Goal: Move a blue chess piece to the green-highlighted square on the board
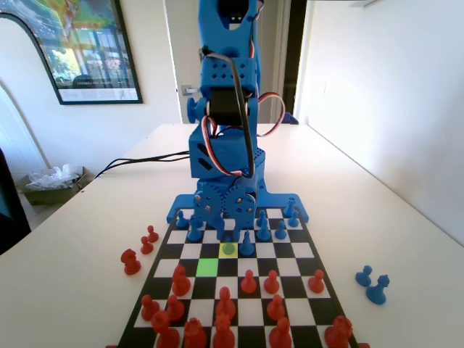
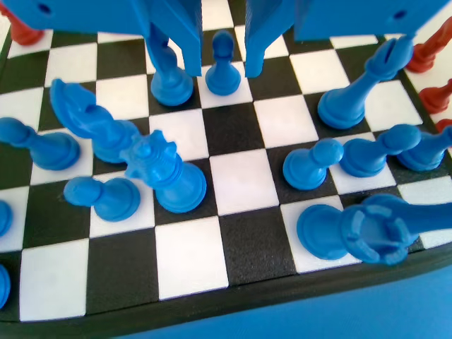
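From the green-highlighted square (image 1: 207, 266) nearest the fixed view, we look one row farther along the board (image 1: 301, 310) to the yellow square holding the blue pawn (image 2: 223, 65), which our spread, empty end effector (image 2: 222, 67) straddles; we should close squarely before lifting.

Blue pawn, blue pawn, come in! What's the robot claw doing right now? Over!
Gripper open, jaws either side of the blue pawn, not closed on it. Pawn upright on the yellow square. Green square empty, diagonally next to it. A blue bishop close beside one jaw.
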`<action>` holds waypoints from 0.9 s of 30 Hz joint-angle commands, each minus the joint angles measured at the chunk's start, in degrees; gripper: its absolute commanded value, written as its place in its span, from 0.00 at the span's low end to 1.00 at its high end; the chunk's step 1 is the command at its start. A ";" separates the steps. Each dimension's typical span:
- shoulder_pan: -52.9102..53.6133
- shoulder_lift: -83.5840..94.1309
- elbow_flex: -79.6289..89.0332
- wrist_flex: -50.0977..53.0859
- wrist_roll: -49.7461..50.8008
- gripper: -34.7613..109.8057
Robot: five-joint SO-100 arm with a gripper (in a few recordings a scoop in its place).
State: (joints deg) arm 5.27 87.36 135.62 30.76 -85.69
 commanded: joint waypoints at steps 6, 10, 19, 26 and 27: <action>1.05 1.23 -3.34 0.00 -1.14 0.30; 1.23 1.23 -3.43 -0.26 -1.23 0.30; 1.32 -0.26 -4.75 -0.26 -1.32 0.30; 1.23 -0.53 -4.39 -0.88 -1.67 0.30; 1.23 -0.53 -4.22 -1.23 -1.85 0.29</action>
State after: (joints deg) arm 6.24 85.34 133.68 30.32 -86.57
